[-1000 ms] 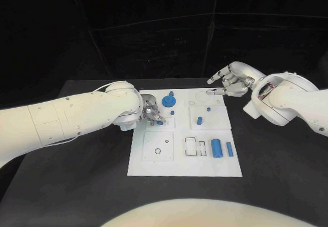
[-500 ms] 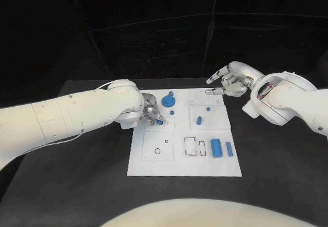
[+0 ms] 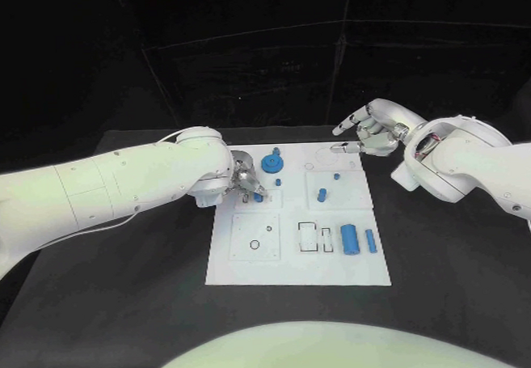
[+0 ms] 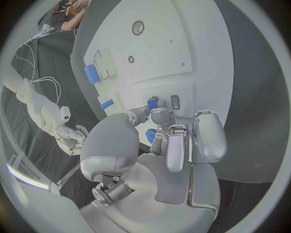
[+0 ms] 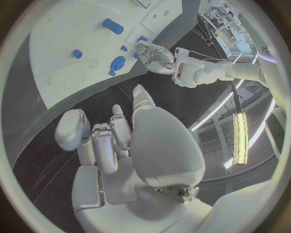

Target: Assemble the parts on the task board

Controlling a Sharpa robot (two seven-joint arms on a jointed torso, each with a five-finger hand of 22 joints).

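The white task board [image 3: 301, 260] lies in the middle of the table. My left hand [image 3: 244, 178] hovers low over its far-left panel, thumb and a finger pinching a small blue part [image 4: 152, 102] that also appears in the head view [image 3: 258, 197]. A round blue part [image 3: 273, 165] and a tiny blue piece [image 3: 278, 183] lie just beside that hand. A blue peg [image 3: 322, 195] stands on the far-right panel. A blue cylinder [image 3: 351, 240] and a thin blue bar [image 3: 370, 242] lie near the right edge. My right hand [image 3: 369, 132] hangs above the far-right corner, fingers apart and holding nothing.
Rectangular slots [image 3: 314, 236] and a small round hole [image 3: 255, 245] mark the board's near panels. The right wrist view shows the board [image 5: 72, 29], the round blue part [image 5: 118, 63] and my left hand [image 5: 156, 56]. Black table [image 3: 129, 294] surrounds the board.
My left arm has shifted very slightly over the same panel. The right hand and the loose parts have stayed where they were.
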